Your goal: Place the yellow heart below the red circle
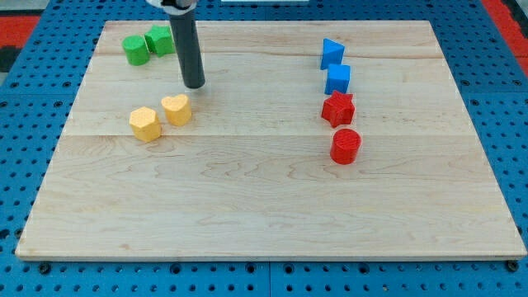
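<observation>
The yellow heart lies on the wooden board at the view's left, touching or nearly touching a yellow hexagon to its lower left. The red circle stands at the view's right, far from the heart. My tip rests on the board just above and slightly right of the yellow heart, a small gap apart from it.
A red star sits just above the red circle. Above that are a blue cube and a blue triangle. Two green blocks sit at the top left, left of the rod.
</observation>
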Controlling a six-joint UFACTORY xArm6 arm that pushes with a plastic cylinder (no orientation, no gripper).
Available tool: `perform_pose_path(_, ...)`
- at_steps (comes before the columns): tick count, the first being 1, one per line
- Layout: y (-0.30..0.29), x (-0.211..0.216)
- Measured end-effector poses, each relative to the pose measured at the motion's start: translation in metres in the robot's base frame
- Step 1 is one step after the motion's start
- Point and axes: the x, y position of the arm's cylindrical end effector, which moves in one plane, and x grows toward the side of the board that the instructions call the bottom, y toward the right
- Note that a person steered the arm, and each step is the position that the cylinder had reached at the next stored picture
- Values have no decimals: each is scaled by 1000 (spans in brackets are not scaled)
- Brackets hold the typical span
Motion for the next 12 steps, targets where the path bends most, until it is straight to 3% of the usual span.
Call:
perform_pose_path(1,-4,23)
perform_pose_path(2,-23,5)
perform_pose_path(3,-32,30)
perform_pose_path(5,36,101)
perform_pose_path(7,-33,53)
perform_pose_path(8,-29,106)
perform_pose_path(10,122,144)
perform_pose_path(11,173,150)
perform_pose_path(12,181,159)
